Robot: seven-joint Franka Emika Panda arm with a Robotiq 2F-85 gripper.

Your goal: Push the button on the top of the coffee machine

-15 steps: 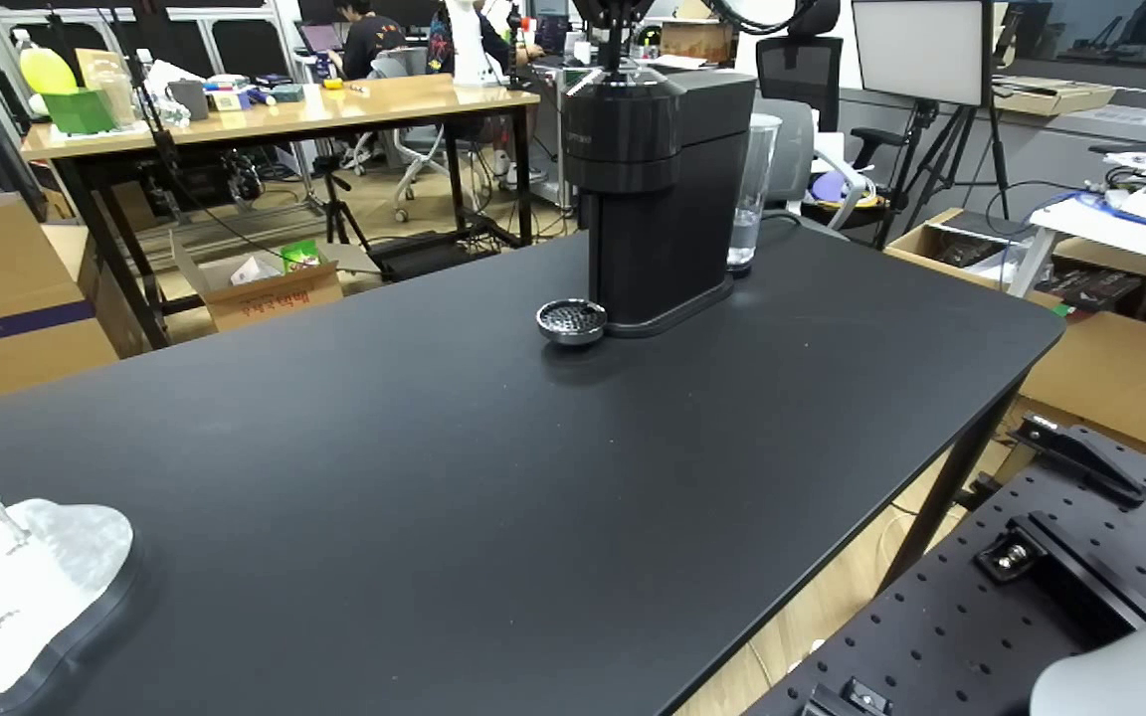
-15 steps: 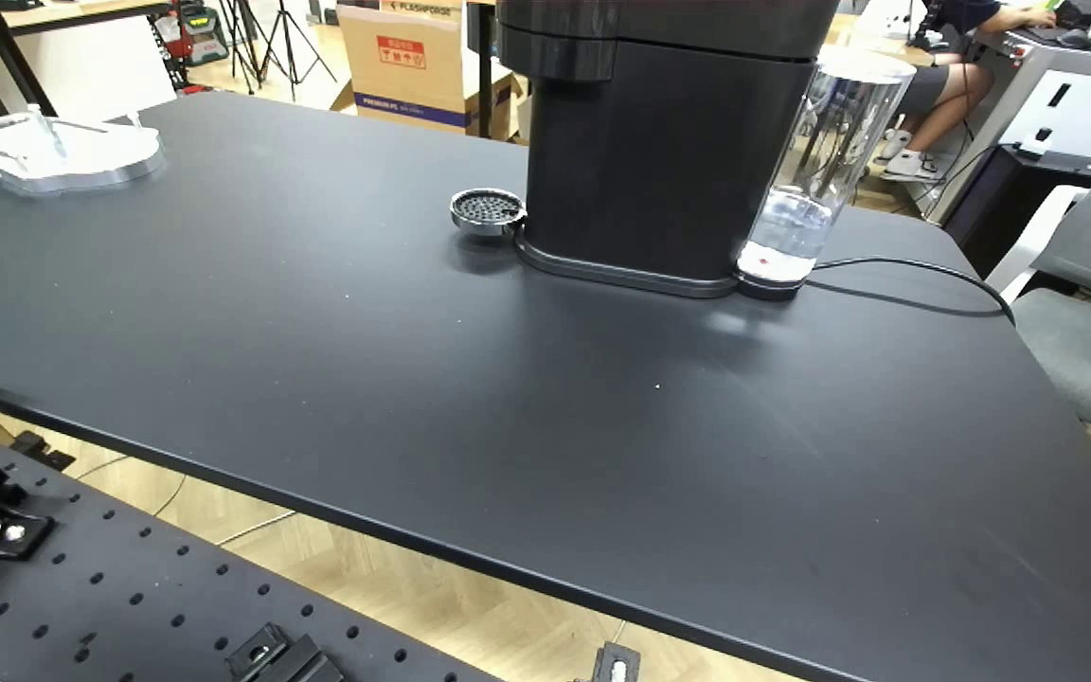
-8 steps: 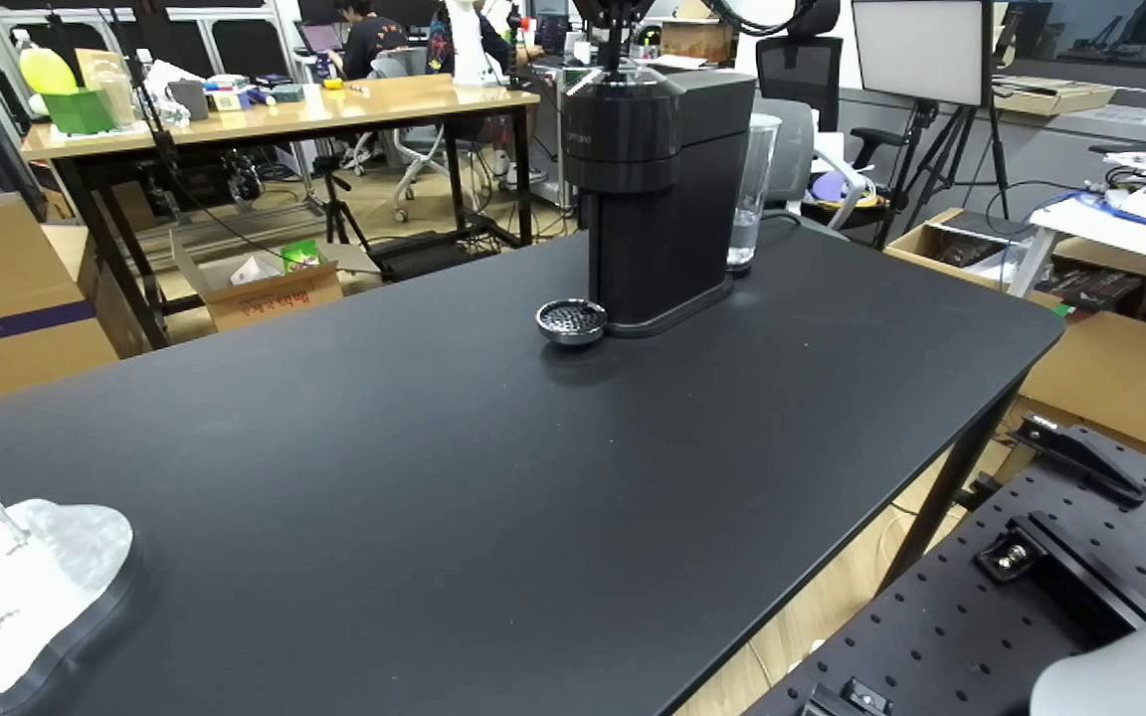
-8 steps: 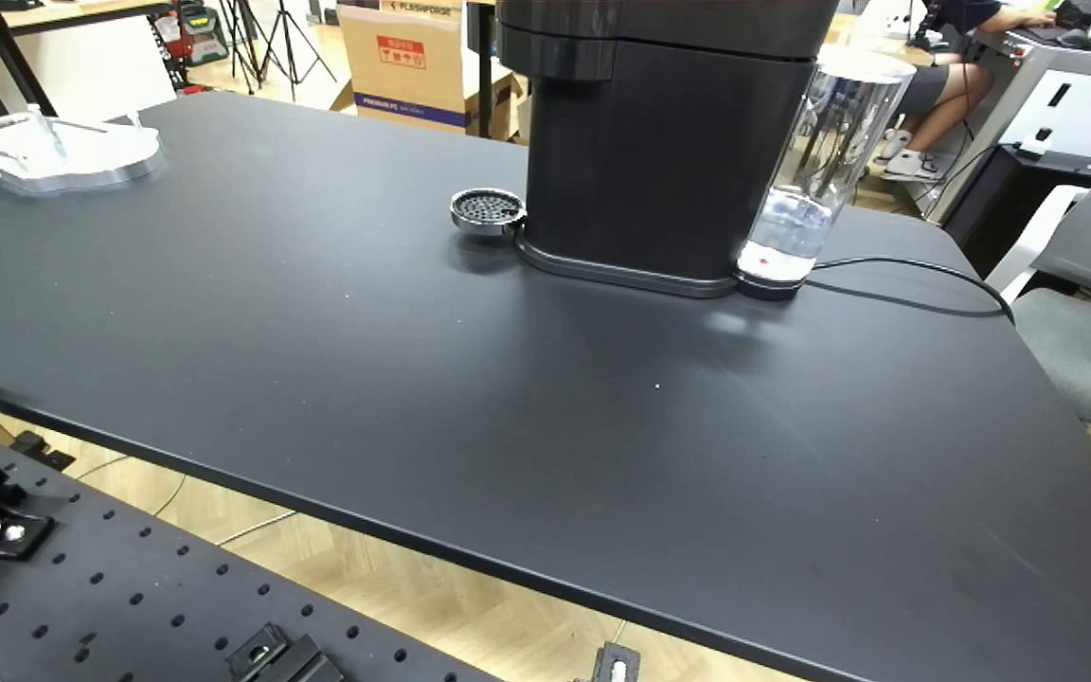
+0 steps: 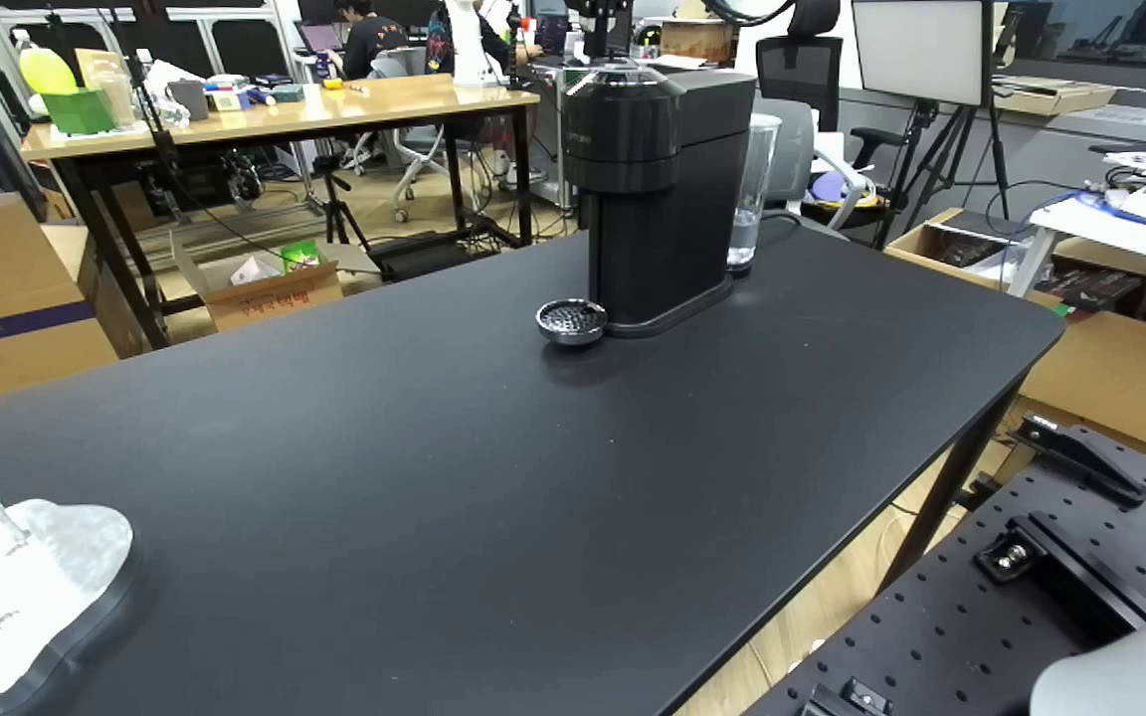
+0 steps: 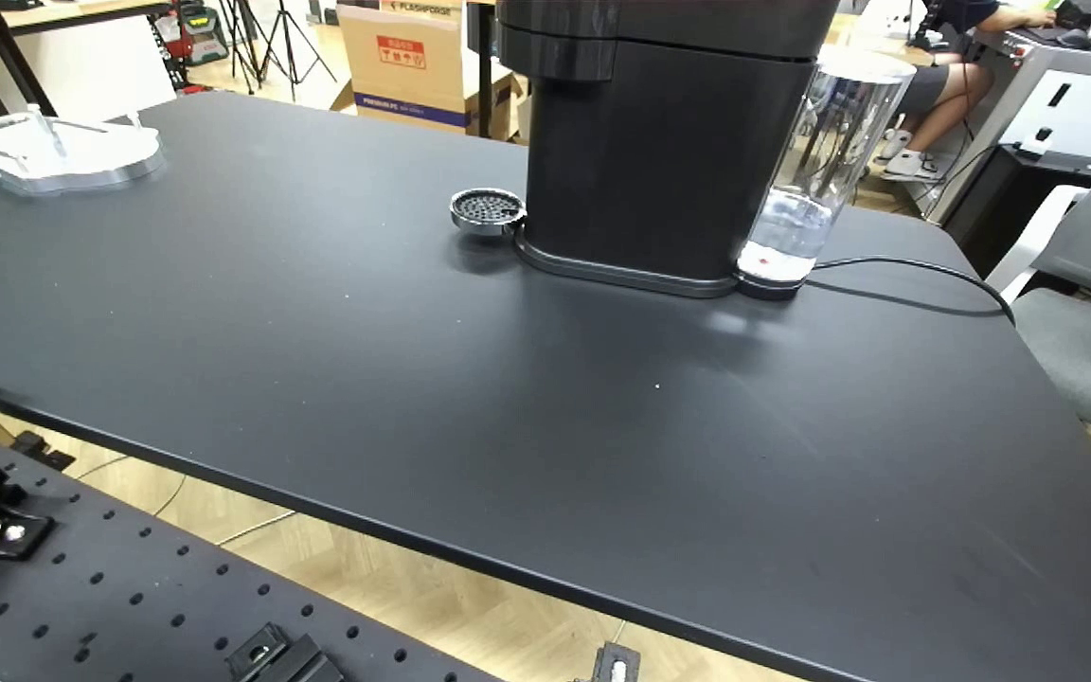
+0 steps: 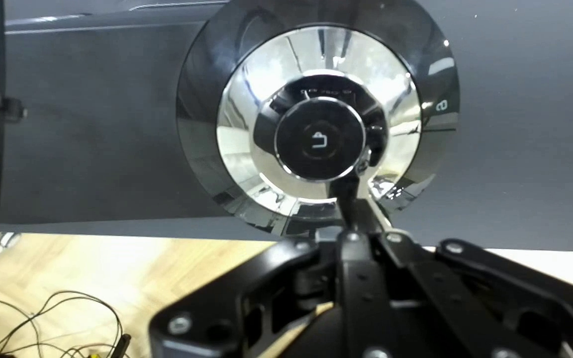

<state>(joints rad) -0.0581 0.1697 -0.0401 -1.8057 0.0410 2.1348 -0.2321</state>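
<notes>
black coffee machine (image 5: 658, 199), upright on dark table (image 5: 384, 477). round perforated drip tray (image 5: 571, 320) at front, clear tank (image 6: 825, 156) at back partly filled. round black top button (image 7: 320, 138), cup icon (image 7: 320, 145), inside chrome ring (image 7: 237, 129).

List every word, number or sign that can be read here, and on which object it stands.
"FLASHFORGE": upper carton.
"PREMIUM PC": blue-striped carton.
Perhaps "a", sideways: coffee machine, dark rim.
Cup sign: top button.
Too blurred: red label, print on open carton, machine's front lettering, other print.
</notes>
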